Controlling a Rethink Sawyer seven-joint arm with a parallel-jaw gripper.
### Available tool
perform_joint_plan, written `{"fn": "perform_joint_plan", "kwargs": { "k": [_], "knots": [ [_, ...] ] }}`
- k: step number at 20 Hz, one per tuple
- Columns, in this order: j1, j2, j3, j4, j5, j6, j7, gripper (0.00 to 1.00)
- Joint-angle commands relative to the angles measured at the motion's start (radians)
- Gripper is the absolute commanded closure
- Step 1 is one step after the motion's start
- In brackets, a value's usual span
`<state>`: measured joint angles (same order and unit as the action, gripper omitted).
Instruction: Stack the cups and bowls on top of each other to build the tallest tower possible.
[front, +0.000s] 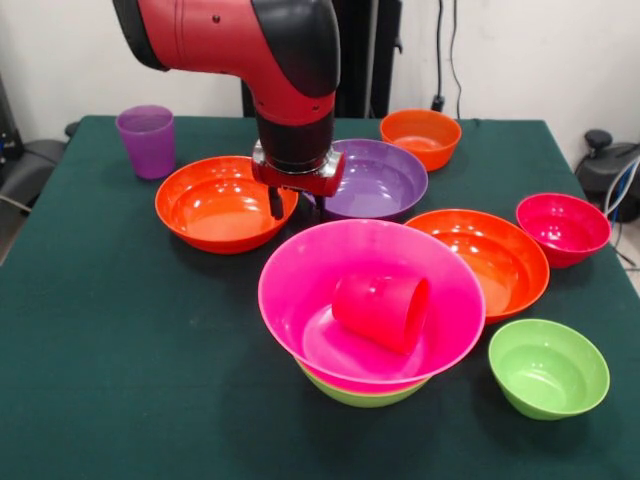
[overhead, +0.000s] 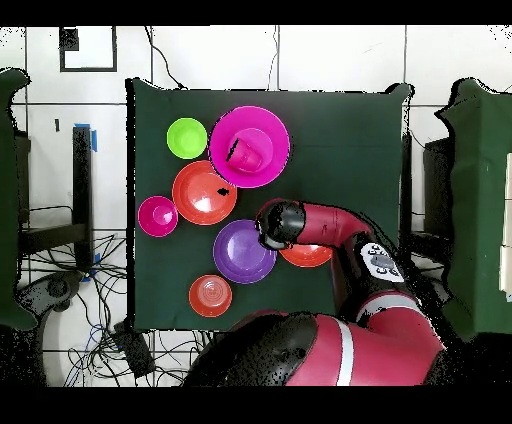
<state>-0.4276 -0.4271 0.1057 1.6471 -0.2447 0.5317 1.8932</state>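
Observation:
The tower stands front centre: a wide hot pink bowl (front: 300, 285) nested on another pink bowl and a lime green bowl (front: 360, 396). A red-pink cup (front: 382, 310) lies on its side inside the top bowl; it also shows in the overhead view (overhead: 245, 155). My gripper (front: 297, 205) hangs open and empty just behind the tower, between an orange bowl (front: 215, 205) and a purple bowl (front: 385, 180). A translucent purple cup (front: 146, 140) stands upright at the far left. Loose bowls: small orange (front: 421, 137), wide orange (front: 495, 260), red-pink (front: 562, 228), small lime green (front: 548, 367).
The dark green table (front: 110, 350) has bare cloth at the front left. In the overhead view my arm (overhead: 320, 225) covers part of the orange bowl (overhead: 305, 256) and hides the purple cup. Cables and chairs surround the table.

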Motion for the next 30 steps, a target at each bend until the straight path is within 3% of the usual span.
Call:
{"fn": "perform_joint_plan", "kwargs": {
  "k": [1,2,3,22,24,30],
  "knots": [
    [-0.007,0.052,0.08,-0.008,-0.021,-0.088,0.033,0.0],
    [-0.012,0.053,0.084,-0.004,-0.027,-0.083,0.018,0.0],
    [-0.017,0.052,0.087,0.003,-0.03,-0.094,0.015,1.0],
    [-0.004,0.043,0.071,0.012,-0.053,-0.105,0.014,1.0],
    [0.019,0.01,0.056,0.008,-0.048,-0.056,0.017,1.0],
    [0.101,-0.124,0.026,-0.08,-0.002,0.255,-0.01,1.0]
  ]
}}
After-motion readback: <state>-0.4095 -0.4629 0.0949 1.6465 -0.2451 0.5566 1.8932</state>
